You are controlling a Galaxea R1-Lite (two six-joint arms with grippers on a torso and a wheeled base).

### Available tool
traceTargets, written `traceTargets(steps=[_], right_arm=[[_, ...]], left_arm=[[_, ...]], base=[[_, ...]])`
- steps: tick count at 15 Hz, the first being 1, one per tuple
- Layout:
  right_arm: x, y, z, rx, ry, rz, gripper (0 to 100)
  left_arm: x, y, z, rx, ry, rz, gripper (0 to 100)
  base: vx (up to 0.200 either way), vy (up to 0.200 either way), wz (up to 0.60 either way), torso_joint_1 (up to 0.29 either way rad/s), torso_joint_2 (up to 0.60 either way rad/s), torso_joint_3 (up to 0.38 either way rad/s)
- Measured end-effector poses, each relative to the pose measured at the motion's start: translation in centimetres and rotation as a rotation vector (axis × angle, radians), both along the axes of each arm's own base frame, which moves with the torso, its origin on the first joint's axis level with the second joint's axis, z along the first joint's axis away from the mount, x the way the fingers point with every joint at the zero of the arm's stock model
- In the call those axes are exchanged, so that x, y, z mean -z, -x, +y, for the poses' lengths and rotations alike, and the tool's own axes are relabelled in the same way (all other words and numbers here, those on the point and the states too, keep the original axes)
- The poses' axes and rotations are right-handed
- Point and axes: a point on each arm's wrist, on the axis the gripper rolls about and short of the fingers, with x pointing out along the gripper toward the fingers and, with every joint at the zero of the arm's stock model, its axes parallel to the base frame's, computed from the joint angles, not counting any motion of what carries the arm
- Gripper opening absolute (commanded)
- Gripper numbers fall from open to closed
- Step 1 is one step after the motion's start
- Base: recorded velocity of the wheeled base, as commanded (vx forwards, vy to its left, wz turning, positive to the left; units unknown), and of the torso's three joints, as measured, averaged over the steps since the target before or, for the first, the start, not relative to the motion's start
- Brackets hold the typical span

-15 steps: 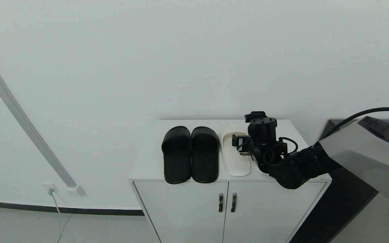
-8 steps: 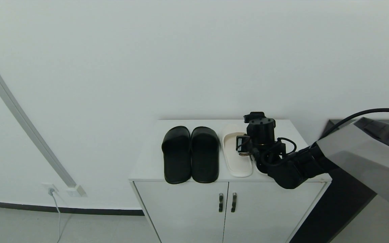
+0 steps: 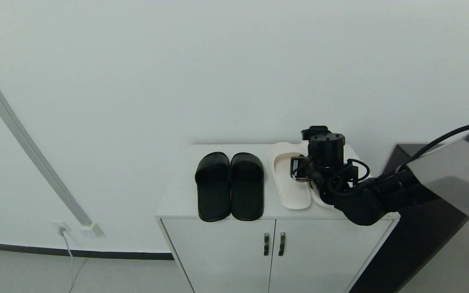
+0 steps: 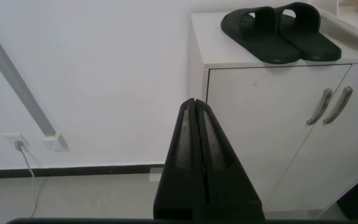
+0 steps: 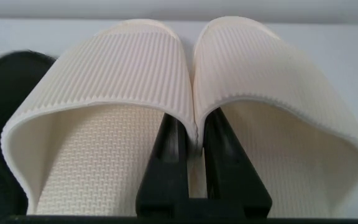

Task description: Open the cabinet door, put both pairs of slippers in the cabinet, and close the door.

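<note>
Right wrist view. Seen along its own length, the right gripper (image 5: 191,140) is clamped on the white slippers (image 5: 104,99). One finger (image 5: 166,149) sits under each strap, and the two adjoining strap walls are pinched between them. The slippers' long axis runs in line with the gripper, toes toward the wall. The black slippers (image 5: 5,81) lie just beside them on the cabinet (image 5: 17,34) top.

Head view. Both pairs are on the cabinet top, black on the left and white on the right, all four slippers parallel with heels toward the robot. Whether the white soles touch the top cannot be told. Both doors (image 3: 218,252) are closed. The two upright handles (image 3: 273,243) flank the centre seam, directly below the gap between the pairs.

Left wrist view. The left gripper (image 4: 194,102) is held nearly level, a little above the height of the cabinet top, its fingers pressed together and empty. It points at the wall just left of the cabinet, with the handles farther off. Since the right arm is occupied, this arm is judged the free one for the handles, and its fingers would need to part first.
</note>
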Motion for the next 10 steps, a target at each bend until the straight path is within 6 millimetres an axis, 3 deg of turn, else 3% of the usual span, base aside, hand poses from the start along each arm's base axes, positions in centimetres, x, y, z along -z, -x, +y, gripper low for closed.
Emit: traceTargets(steps=[3, 10], right_arm=[[-1.4, 3.2, -1.0, -0.094, 0.004, 0.017, 0], [-2.5, 12.9, -3.3, -0.412, 0.008, 0.093, 0]], left_arm=[[0.0, 0.0, 0.0, 0.0, 0.001, 0.0, 0], [0.0, 0.0, 0.0, -0.001, 0.002, 0.0, 0]], base=[[0.0, 0.0, 0.0, 0.0, 0.0, 0.0], [0.0, 0.0, 0.0, 0.0, 0.0, 0.0]])
